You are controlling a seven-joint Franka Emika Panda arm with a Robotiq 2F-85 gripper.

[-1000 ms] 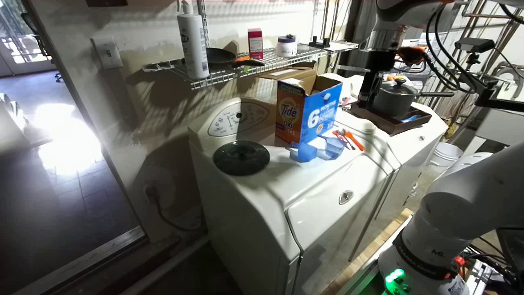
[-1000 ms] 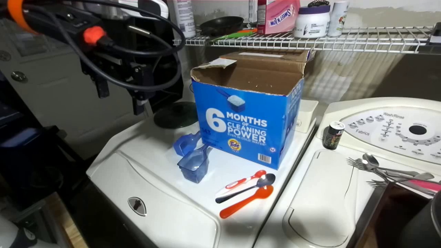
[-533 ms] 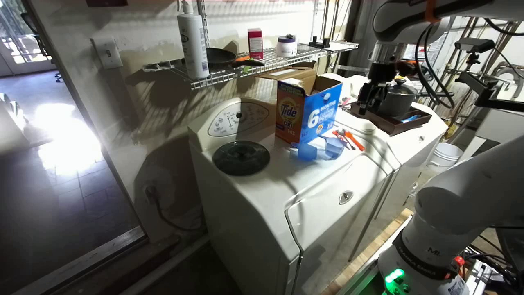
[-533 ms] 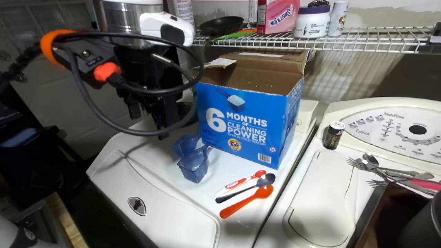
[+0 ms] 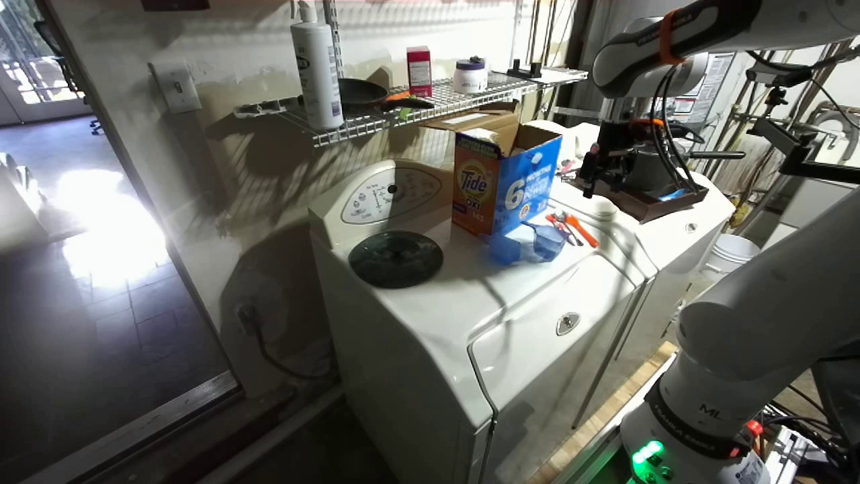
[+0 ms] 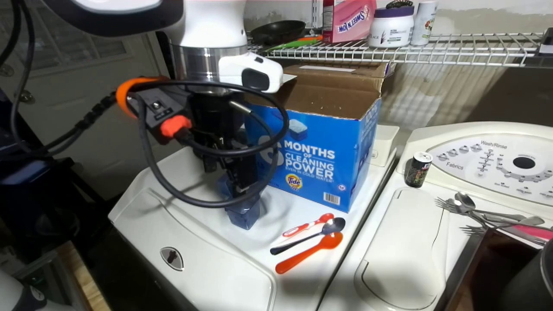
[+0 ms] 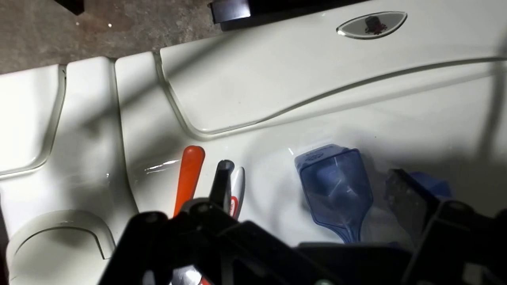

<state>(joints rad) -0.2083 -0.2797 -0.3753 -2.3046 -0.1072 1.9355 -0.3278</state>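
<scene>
Blue scoop (image 7: 336, 182): translucent, boxy, on white appliance (image 7: 277, 91), handle toward 5 o'clock in wrist view
Gripper (image 7: 313, 186): spread wide above scoop
Tide box (image 6: 319, 155): open-topped, brown inside
Dark tray (image 5: 649, 212): carrying gray pot (image 5: 648, 172)

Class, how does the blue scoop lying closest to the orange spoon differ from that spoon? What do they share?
Look: the blue scoop is see-through, while the orange spoon looks opaque.
Shape: the scoop has a deep, box-like cup; the spoon is slim with a rounded bowl.
Pose: the scoop's handle points away from the front of the white machine, the spoon's toward it.
Shared: both lie on top of that machine.
</scene>
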